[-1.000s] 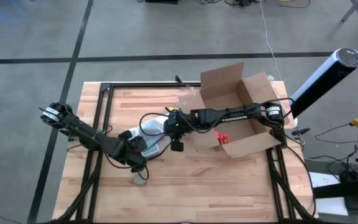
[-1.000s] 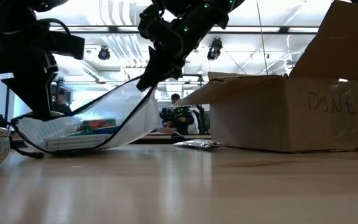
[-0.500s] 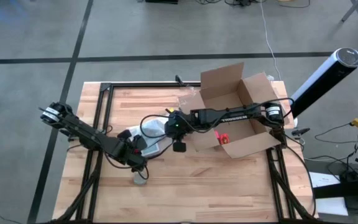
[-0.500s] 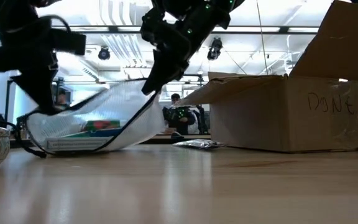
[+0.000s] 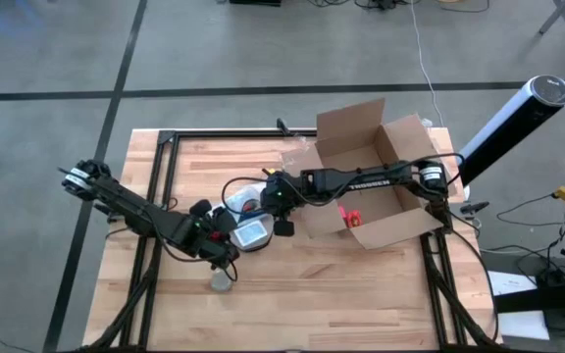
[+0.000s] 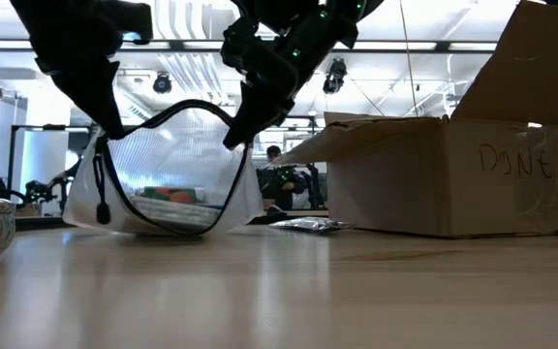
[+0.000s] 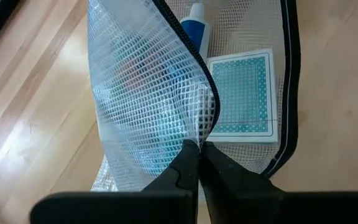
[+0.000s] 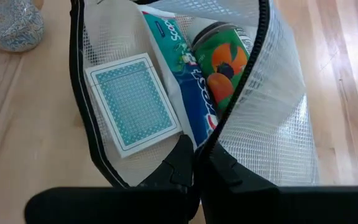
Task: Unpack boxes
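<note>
The brown cardboard box point(image 5: 376, 172) stands open at the table's far right; its side point(image 6: 453, 179) shows in the low view. Left of it a translucent mesh zip pouch point(image 5: 249, 231) is held open between both grippers, its bottom point(image 6: 168, 225) on the table. Inside lie a teal card deck point(image 8: 132, 102), a toothpaste tube point(image 8: 178, 65) and a fruit-printed can point(image 8: 224, 59). My left gripper point(image 5: 230, 227) is shut on the pouch's near-left lip. My right gripper point(image 5: 271, 202) is shut on its far-right lip. My left gripper pinches the pouch's zipper edge point(image 7: 205, 127) between its two fingers, slanting down from the table's left. That lip is raised point(image 6: 105, 145) and the mesh hangs below it. My right gripper pinches the opposite zipper edge point(image 8: 219, 127) between its two fingers, slanting down from the table's right. That lip is also held up point(image 6: 235, 141), and the mouth gapes between the two holds.
A small patterned bowl point(image 5: 223, 279) sits near the pouch toward the table's near edge. A red utility knife point(image 5: 349, 217) lies on the box's near flap. A silvery packet point(image 6: 308, 225) lies by the box. A white and black cylinder point(image 5: 513, 123) stands beyond the right edge.
My left gripper has risen with the pouch's left lip. The pouch, which lay slanted with its left end on the table, now stands up with its mouth spread open. Its bottom stays on the table and my right gripper keeps its hold.
</note>
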